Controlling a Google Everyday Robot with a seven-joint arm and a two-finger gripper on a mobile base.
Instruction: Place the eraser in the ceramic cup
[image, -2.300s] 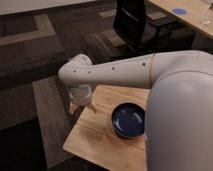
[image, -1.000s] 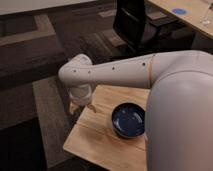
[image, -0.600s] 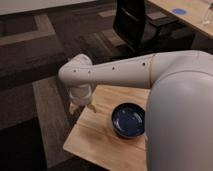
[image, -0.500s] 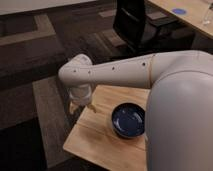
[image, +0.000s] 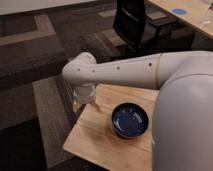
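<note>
I can't see the eraser or the ceramic cup, so I judge placement undone, with my gripper spread wide, seemingly empty, over the wooden table near the blue bowl.

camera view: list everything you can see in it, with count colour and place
table: one, light wood, bottom centre
bowl: one, dark blue, on the table, right of the tool
office chair: one, black, top, beyond the table
desk: one, light wood, top right
disc: one, blue, on the desk
carpet: dark with grey strips, left and top
arm: one, white, reaching in from the right
tool: one, at the arm's end, over the table's far left corner
</note>
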